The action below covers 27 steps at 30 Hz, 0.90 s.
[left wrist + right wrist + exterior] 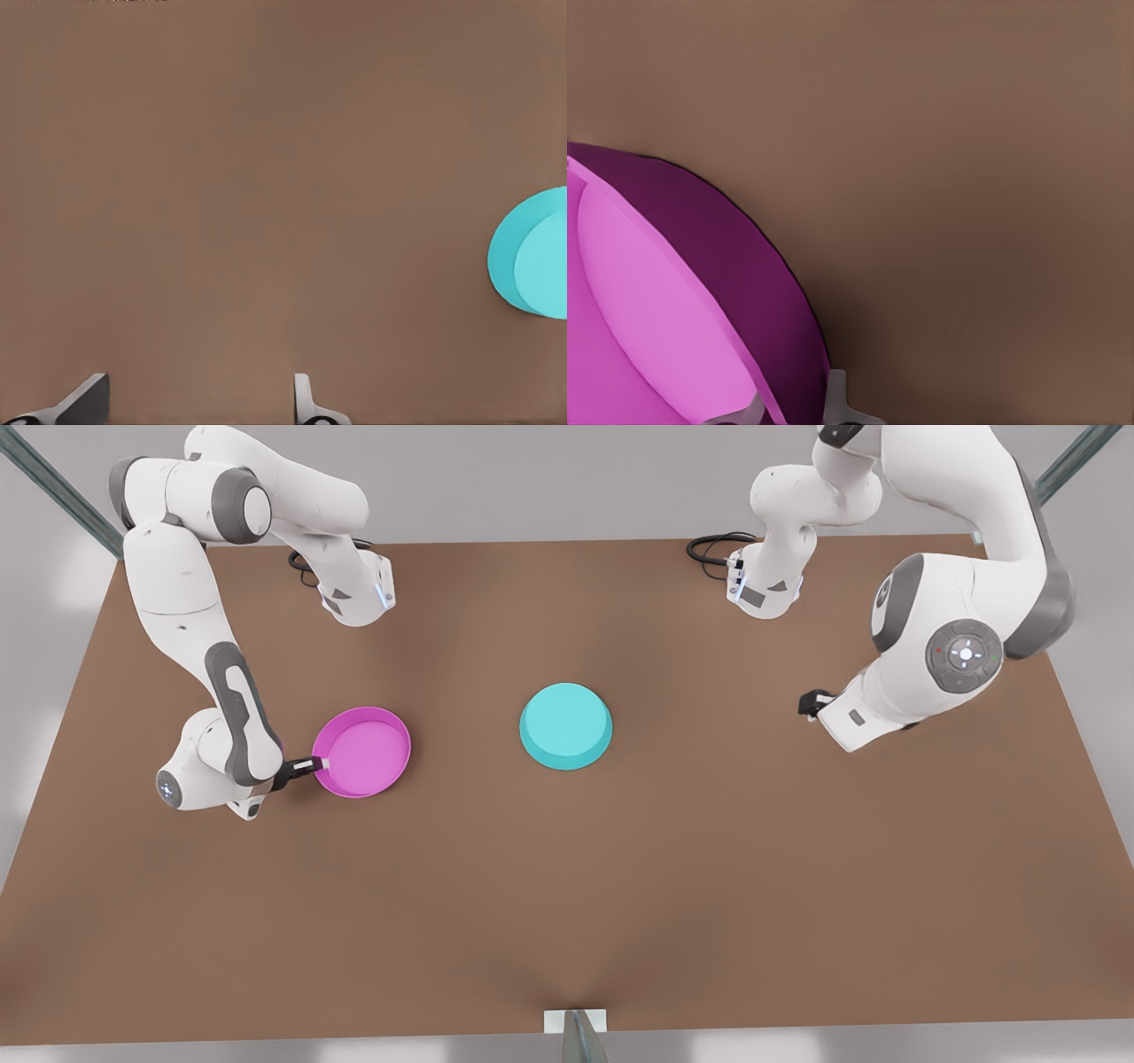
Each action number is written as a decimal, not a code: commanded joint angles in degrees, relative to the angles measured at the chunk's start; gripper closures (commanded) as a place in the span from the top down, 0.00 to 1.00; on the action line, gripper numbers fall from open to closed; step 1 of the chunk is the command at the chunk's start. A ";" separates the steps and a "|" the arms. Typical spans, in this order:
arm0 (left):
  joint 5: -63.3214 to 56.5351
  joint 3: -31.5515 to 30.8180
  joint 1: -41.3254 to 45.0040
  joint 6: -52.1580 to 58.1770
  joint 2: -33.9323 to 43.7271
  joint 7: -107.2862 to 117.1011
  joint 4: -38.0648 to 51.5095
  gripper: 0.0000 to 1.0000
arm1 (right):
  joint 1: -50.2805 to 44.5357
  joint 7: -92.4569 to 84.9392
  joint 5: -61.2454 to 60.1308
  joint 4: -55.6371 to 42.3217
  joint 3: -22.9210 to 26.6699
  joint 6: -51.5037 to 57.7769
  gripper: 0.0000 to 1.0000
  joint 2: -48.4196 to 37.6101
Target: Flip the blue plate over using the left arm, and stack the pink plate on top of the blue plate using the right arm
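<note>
Nearest your front view, the brown tabletop (567, 903) lies bare, with a small metal bracket (576, 1026) at its near edge.

Further in, on the front view's left, you have the right gripper (321, 763) at the rim of the pink plate (363, 751). The plate sits open side up, its lighter inside showing. In the right wrist view the pink plate (673, 301) has its dark outer wall running between the two white fingers (837, 398), one inside the rim and one outside, so the fingers are clamped on the rim. The right arm (226, 726) bends low over the tabletop beside it.

A little farther in and near the middle, the blue plate (565, 724) rests upside down, flat underside up, well apart from the pink plate.

On the front view's right, the left arm (939, 664) hangs above the tabletop, well apart from the blue plate, with the left gripper (811, 704) at its end. In the left wrist view the fingers (306, 398) stand spread, holding nothing, over bare tabletop (266, 177), with the blue plate (532, 252) off to one side.

At the far edge, black cables (713, 549) loop beside the arm bases.
</note>
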<state>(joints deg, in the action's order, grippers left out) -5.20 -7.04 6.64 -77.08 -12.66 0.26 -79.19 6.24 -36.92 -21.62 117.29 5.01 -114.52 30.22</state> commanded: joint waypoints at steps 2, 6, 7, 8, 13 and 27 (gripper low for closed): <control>0.27 0.00 -0.22 0.00 0.00 0.00 0.00 1.00 | 0.00 0.00 0.00 -0.04 0.00 0.00 0.35 0.01; 0.36 -0.08 -0.22 0.09 0.00 0.00 0.00 1.00 | -0.09 -0.09 0.00 -0.04 0.00 0.00 0.24 0.01; 0.36 -0.08 -0.22 0.18 0.00 0.09 -0.09 1.00 | -0.09 -0.17 0.00 -0.04 0.00 0.00 0.21 0.01; 0.36 -0.08 -0.22 0.09 -0.09 0.09 0.00 1.00 | 0.00 -0.17 0.00 -0.04 0.00 0.09 0.21 0.01; 0.36 -0.17 -0.22 0.09 -0.09 0.62 0.00 1.00 | -0.09 -0.17 0.00 -0.04 0.00 0.09 0.21 0.28; 0.19 0.26 -0.49 0.18 1.05 0.97 0.00 1.00 | -12.73 9.40 -0.70 -7.68 -4.92 8.61 0.21 -7.81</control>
<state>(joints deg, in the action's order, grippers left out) -5.16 -5.92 6.26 -76.90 -11.61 1.22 -79.19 -8.46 -25.52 -22.75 109.14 0.10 -105.84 22.56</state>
